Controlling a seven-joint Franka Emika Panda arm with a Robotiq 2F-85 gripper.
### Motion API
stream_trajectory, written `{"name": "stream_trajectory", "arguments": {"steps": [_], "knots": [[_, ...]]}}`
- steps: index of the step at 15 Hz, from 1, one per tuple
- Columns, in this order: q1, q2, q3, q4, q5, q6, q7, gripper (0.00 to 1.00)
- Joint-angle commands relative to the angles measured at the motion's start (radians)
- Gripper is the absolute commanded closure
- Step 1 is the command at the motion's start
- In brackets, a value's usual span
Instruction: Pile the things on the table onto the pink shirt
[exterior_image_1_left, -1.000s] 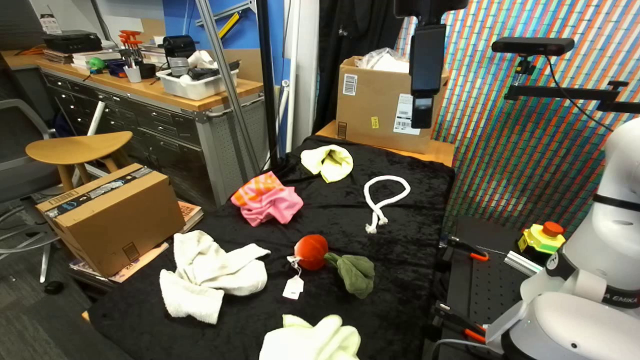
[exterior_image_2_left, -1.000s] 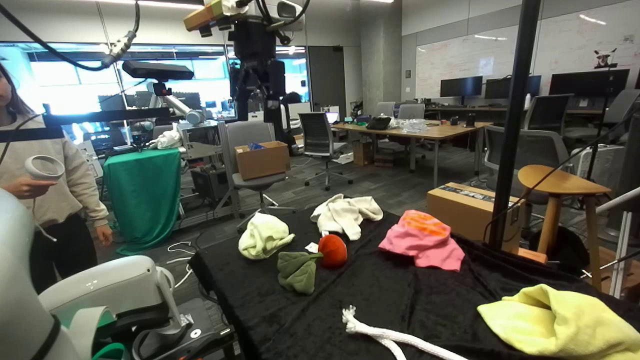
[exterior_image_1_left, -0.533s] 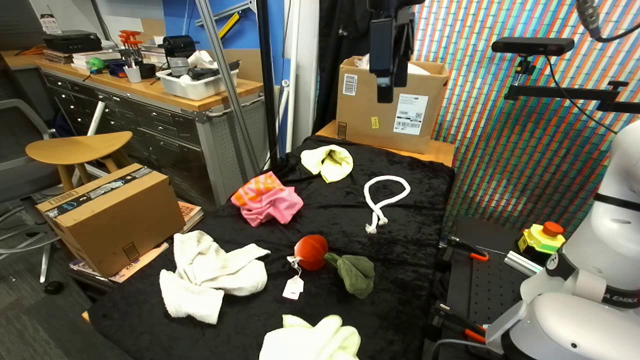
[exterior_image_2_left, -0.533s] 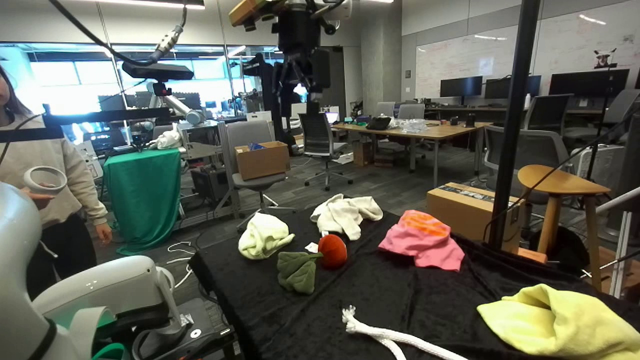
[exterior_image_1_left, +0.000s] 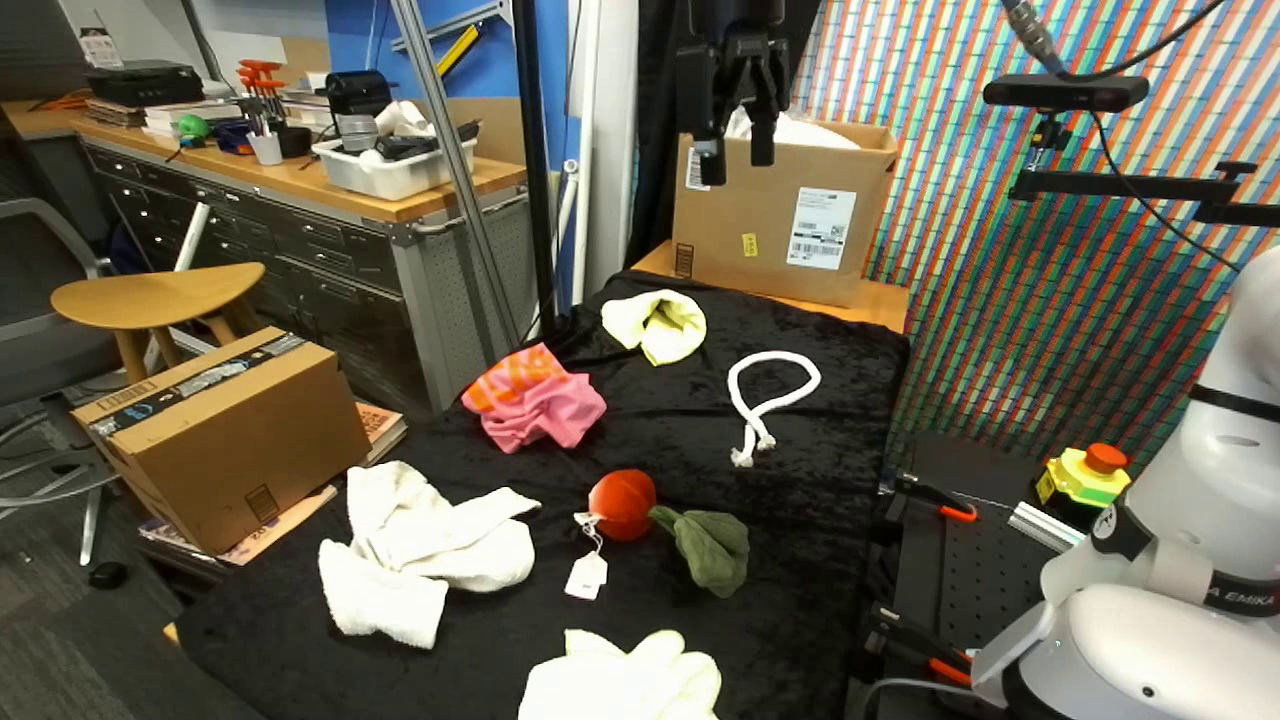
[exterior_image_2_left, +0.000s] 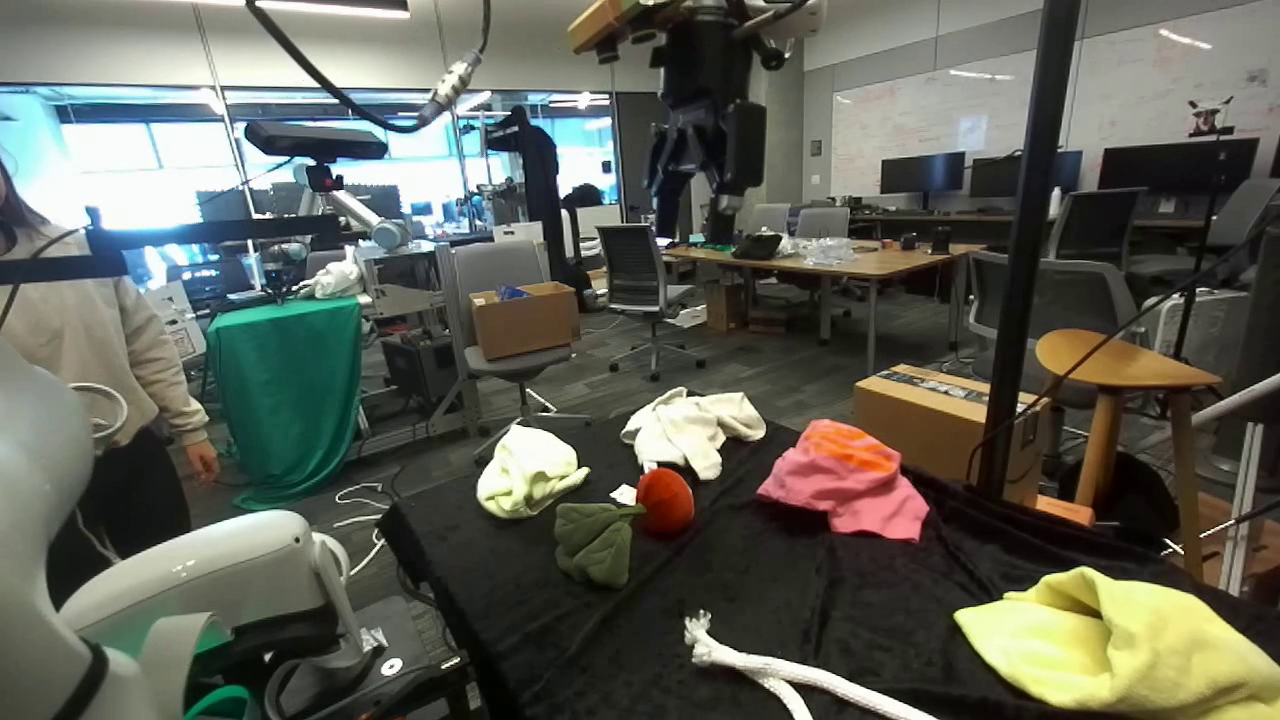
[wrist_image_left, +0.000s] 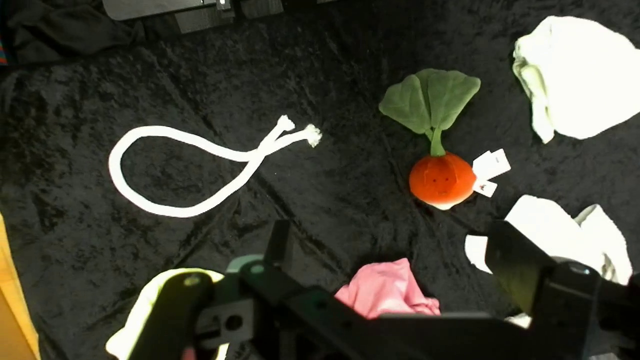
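The pink shirt with orange print lies bunched on the black-covered table in both exterior views (exterior_image_1_left: 545, 405) (exterior_image_2_left: 850, 490). It shows partly behind the gripper in the wrist view (wrist_image_left: 385, 290). A red radish plush with green leaves (exterior_image_1_left: 622, 505) (wrist_image_left: 442, 180), a white rope loop (exterior_image_1_left: 772, 356) (wrist_image_left: 172, 211), a yellow cloth (exterior_image_1_left: 622, 320) (exterior_image_2_left: 1150, 640), a white cloth (exterior_image_1_left: 455, 540) (exterior_image_2_left: 690, 430) and a pale green cloth (exterior_image_1_left: 620, 685) (exterior_image_2_left: 525, 475) lie apart around it. My gripper (exterior_image_1_left: 737, 163) (exterior_image_2_left: 695, 215) (wrist_image_left: 392, 235) is open and empty, high above the table.
A large cardboard box (exterior_image_1_left: 770, 220) stands behind the table's far end. A black pole (exterior_image_2_left: 1030, 250) rises at the table's edge near the pink shirt. Another cardboard box (exterior_image_1_left: 225, 440) is beside the table. A person (exterior_image_2_left: 90, 330) stands near the robot base.
My gripper has travelled across above the table, away from the robot base, and turned a little. The things on the table have not moved.
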Motion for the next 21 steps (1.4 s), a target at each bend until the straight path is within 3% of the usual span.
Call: {"name": "stream_trajectory", "arguments": {"steps": [1, 12, 21], "knots": [[-0.015, 0.106, -0.032, 0.113, 0.017, -0.013, 0.012, 0.0], [-0.051, 0.383, -0.111, 0.522, 0.006, -0.139, 0.002, 0.0], [-0.132, 0.65, -0.152, 0.916, 0.029, -0.285, -0.056, 0.0]]}}
